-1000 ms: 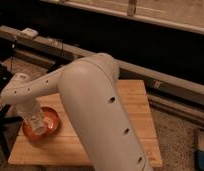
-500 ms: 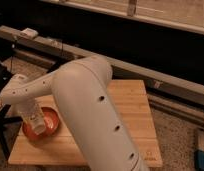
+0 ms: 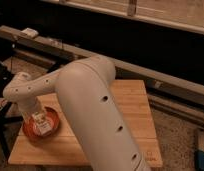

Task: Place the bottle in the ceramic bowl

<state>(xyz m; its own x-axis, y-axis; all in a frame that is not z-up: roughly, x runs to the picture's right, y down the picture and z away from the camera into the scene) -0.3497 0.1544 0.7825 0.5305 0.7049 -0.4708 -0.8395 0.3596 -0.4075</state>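
The orange-red ceramic bowl [image 3: 51, 129] sits at the left side of the wooden table [image 3: 135, 115]. The white bottle [image 3: 41, 124] with a pale, reddish-marked label is inside the bowl, just under the end of my arm. My gripper [image 3: 36, 114] is right above the bowl at the bottle's top end; the wrist hides most of it. The big white arm [image 3: 90, 110] crosses the view from the lower right to the bowl.
The table's left edge is close beside the bowl, with a dark frame [image 3: 1, 125] next to it. A long metal rail [image 3: 145, 75] runs behind the table. A blue and white object [image 3: 202, 150] stands on the floor at the right.
The arm end has shifted slightly over the bowl, and the bottle now lies lower in the bowl than one second ago.
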